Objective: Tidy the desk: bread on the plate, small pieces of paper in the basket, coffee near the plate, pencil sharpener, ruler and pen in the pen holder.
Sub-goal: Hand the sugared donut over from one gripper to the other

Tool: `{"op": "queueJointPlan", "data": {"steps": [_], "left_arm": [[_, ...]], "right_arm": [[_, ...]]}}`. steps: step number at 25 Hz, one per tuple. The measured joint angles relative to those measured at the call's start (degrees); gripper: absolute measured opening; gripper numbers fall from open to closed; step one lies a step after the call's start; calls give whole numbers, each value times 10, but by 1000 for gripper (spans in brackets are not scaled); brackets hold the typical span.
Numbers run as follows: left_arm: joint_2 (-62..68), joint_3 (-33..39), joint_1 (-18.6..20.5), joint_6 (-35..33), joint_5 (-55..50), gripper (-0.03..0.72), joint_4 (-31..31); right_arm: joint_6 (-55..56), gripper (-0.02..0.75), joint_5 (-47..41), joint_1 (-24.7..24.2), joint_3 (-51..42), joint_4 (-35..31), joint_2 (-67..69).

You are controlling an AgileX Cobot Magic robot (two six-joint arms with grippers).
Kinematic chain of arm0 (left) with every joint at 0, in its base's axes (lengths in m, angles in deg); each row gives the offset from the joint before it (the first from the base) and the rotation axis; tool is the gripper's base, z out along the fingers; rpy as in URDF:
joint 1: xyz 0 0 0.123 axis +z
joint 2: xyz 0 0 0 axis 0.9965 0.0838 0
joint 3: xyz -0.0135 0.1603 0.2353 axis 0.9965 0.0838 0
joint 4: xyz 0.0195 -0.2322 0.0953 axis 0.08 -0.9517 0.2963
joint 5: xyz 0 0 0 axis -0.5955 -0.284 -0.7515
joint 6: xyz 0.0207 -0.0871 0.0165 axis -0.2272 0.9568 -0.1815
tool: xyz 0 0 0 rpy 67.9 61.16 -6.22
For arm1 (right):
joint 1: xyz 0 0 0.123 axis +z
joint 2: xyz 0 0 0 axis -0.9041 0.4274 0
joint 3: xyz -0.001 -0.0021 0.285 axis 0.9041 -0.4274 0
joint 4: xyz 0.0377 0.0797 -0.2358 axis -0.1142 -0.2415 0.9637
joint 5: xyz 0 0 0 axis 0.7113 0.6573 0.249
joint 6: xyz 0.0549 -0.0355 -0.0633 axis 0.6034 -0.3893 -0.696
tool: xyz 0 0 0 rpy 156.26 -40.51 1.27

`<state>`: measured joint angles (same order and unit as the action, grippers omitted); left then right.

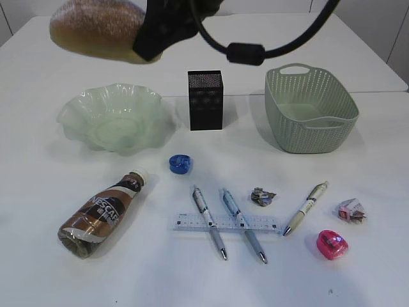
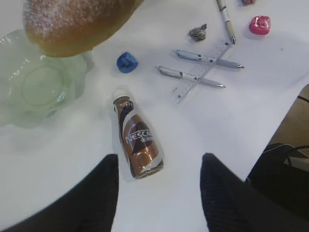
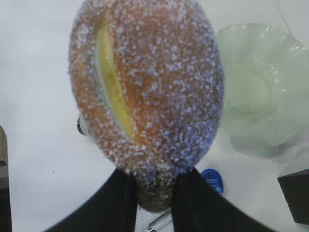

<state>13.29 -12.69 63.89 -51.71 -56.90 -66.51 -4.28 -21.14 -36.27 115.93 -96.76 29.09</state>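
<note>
My right gripper [image 3: 155, 181] is shut on the end of the sugar-dusted bread [image 3: 145, 92], holding it in the air [image 1: 96, 29] above and left of the green glass plate [image 1: 73, 115]. My left gripper [image 2: 159, 166] hangs open and empty over the table, just short of the base of the lying coffee bottle [image 2: 137, 140]. It does not show in the exterior view. On the table lie a blue sharpener [image 1: 180, 164], a pink sharpener [image 1: 332, 245], a ruler [image 1: 255, 222] under two pens [image 1: 209, 220], a third pen [image 1: 307, 208] and two paper pieces [image 1: 262, 196]. The black pen holder [image 1: 205, 100] and green basket [image 1: 345, 109] stand behind.
The right arm's black cable [image 1: 255, 51] crosses the top of the exterior view. In the left wrist view the table's edge [image 2: 289, 111] runs close on the right, with dark gear beyond it.
</note>
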Motion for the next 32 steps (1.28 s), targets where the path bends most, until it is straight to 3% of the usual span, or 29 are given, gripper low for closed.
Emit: {"op": "queueJointPlan", "data": {"steps": [11, 15, 27, 32], "left_arm": [[0, -21, 0, -29, 27, 398, -42], [0, -39, 0, -50, 30, 398, -81], [0, -40, 0, -205, 27, 446, -277], [0, -40, 0, -271, 26, 452, -314]], "right_arm": [[29, 161, -8, 0, -42, 10, -117], [31, 160, -9, 0, -128, 17, -198], [29, 160, -12, 0, -247, -30, -368], [19, 160, -13, 0, -285, -57, -384]]}}
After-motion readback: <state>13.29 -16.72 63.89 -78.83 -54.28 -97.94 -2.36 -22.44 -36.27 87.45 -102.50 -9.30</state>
